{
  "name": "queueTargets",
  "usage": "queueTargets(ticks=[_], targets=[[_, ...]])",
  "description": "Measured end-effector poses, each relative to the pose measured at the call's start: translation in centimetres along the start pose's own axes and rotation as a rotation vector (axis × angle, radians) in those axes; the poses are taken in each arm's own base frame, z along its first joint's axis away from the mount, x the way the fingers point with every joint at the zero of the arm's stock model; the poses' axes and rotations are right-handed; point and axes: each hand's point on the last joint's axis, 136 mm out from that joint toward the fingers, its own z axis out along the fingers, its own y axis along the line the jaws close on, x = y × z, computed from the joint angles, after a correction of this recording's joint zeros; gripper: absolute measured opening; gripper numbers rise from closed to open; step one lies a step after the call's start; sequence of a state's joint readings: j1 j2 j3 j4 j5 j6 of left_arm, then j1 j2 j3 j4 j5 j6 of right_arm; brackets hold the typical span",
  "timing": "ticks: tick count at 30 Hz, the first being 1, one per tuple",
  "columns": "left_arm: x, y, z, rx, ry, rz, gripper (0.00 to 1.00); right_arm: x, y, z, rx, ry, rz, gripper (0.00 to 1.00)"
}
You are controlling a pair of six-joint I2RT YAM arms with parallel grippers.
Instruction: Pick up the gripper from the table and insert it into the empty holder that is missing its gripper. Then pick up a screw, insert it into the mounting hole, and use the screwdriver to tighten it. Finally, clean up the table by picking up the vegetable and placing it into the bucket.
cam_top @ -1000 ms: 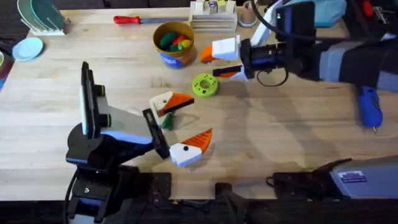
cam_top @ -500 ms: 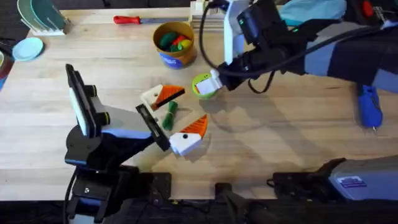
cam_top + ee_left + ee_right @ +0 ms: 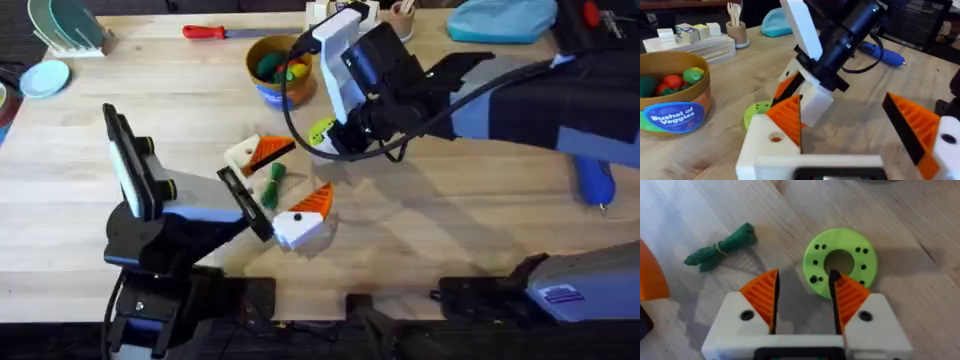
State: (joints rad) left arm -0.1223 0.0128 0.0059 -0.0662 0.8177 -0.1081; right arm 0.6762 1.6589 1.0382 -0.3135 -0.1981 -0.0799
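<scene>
Vegetable [image 3: 722,248] lain on table [image 3: 450,230], just beside open, empty right gripper [image 3: 804,292] poised over green disc [image 3: 841,262], left gripper [image 3: 285,190] spread open around vegetable, nothing held, bucket [image 3: 279,68] well apart.

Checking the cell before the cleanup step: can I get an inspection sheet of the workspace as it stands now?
Surface: wooden table, bare in front.
Job's things: vegetable lies flat between the two hands; bucket upright at the back with toy food inside; blue screwdriver lies at the right edge.
Clutter: lime-green disc under the right hand; red-handled screwdriver at the back; plates in a rack at the back left.
Hands: left hand open, low by the vegetable; right hand open, above the disc, holding nothing.
Cables: black cable looping off the right arm.
Surroundings: dark floor, furniture and equipment beyond the table.
</scene>
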Motion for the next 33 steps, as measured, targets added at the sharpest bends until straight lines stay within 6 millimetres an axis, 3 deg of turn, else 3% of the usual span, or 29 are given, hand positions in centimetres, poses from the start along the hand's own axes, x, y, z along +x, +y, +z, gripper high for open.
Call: queueTargets(ticks=[19, 24, 33], targets=[[0.0, 0.0, 0.0, 0.0, 0.0, 0.0, 0.993, 1.1, -0.5, 1.6, 0.065, 0.053, -0.011, 0.218], [0.0, 0.0, 0.0, 0.0, 0.0, 0.0, 0.993, 1.0, -0.7, 1.6, 0.073, 0.051, -0.006, 0.014], [0.0, 0.0, 0.0, 0.0, 0.0, 0.0, 0.993, 1.5, -1.0, 1.3, 0.078, 0.077, 0.016, 0.006]])
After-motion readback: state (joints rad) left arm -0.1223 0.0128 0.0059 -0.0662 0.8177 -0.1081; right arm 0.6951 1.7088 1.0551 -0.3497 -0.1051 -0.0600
